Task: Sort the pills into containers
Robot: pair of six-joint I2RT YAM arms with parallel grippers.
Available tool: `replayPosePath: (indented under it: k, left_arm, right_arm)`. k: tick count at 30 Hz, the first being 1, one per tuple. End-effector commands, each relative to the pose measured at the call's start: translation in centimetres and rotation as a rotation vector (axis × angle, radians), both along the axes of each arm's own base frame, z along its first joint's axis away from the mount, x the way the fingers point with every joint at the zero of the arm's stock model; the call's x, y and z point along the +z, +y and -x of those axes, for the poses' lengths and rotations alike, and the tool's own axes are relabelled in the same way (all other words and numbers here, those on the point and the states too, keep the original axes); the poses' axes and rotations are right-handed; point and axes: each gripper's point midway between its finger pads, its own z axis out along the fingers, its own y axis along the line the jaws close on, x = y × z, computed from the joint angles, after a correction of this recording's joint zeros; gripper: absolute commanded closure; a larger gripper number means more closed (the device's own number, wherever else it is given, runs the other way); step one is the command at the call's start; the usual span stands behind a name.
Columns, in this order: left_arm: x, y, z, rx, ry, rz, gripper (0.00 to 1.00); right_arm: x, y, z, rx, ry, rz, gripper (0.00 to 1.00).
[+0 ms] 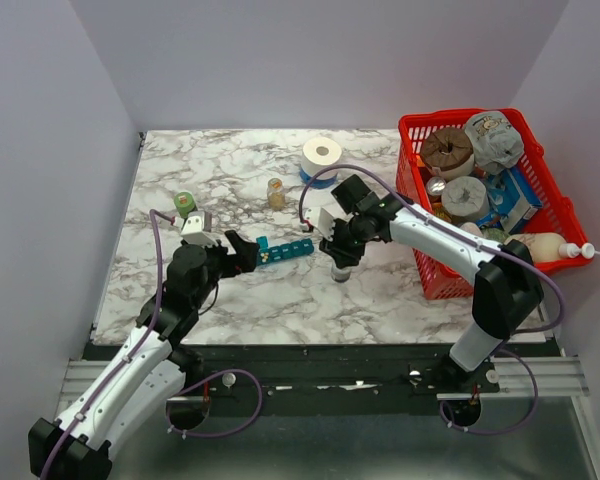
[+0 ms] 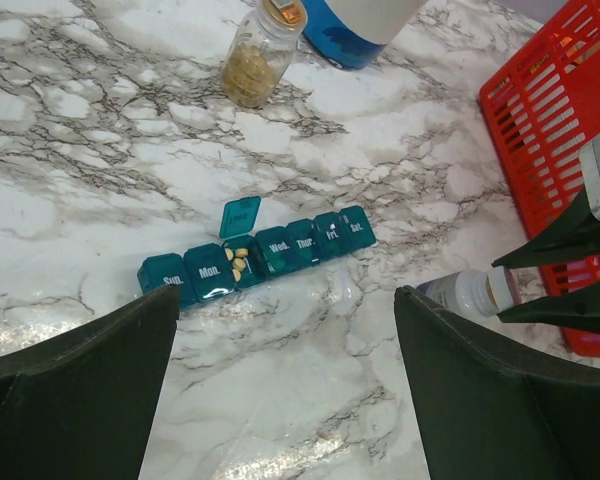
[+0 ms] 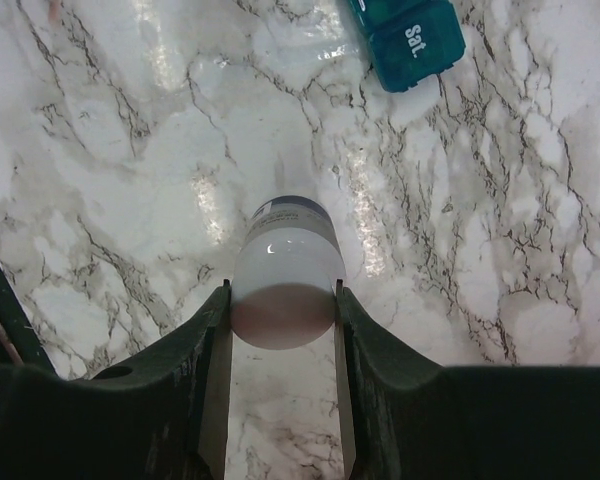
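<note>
Pills (image 2: 238, 262): lying in the one open compartment of the organizer (image 2: 280, 252), between Mon. and Wed., with its lid flipped up behind
Organizer spot: sitting mid-way on the marble table (image 1: 230, 170), between the two grippers, Sat. end pointing toward the right one
Left gripper (image 2: 285, 400): standing with fingers wide apart, holding nothing, hovering just short of the strip
Right gripper (image 3: 283, 305): clamping the bottle (image 3: 285, 245) across its sides, low over the marble, near the Sat. end
Step, judging: likely going for the next lid or for more pills; cannot tell which
Doing it well: coming down on one lid tab only, bracing against the strip skidding on smooth marble, avoiding jolting the open compartment, keeping the bottle off the strip
Left wrist: showing the day labels, the pills themselves, the amber jar (image 2: 255, 60) beyond the strip, and a tan speck (image 2: 323, 434) on the marble nearer the camera, possibly a stray pill
Right wrist only: showing both pads pressing on the bottle; too small to confirm from above
Top view: showing the red basket (image 1: 460, 113) well apart on the right, plus both arms converging on the strip
</note>
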Motion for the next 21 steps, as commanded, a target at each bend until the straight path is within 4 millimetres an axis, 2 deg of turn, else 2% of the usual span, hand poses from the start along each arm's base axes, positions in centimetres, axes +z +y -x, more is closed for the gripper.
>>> replayPosePath:
  k: [1, 4, 13, 21]
  left_arm:
    - [-0.5, 1.1, 0.1, 0.043, 0.007, -0.033, 0.04]
    - [-0.4, 1.0, 0.0, 0.041, 0.007, -0.033, 0.04]
    - [-0.4, 0.9, 0.0, 0.035, 0.007, -0.033, 0.04]
    - [-0.5, 0.8, 0.0, 0.029, 0.008, -0.032, 0.04]
  right_arm:
    - [-1.1, -1.3, 0.0, -0.009, -0.019, 0.089, 0.73]
    - [-1.0, -1.4, -0.1, -0.009, -0.03, 0.098, 0.73]
    - [1.4, -1.2, 0.0, -0.009, -0.061, 0.071, 0.73]
    - [1.9, -1.3, 0.1, -0.012, -0.058, 0.068, 0.73]
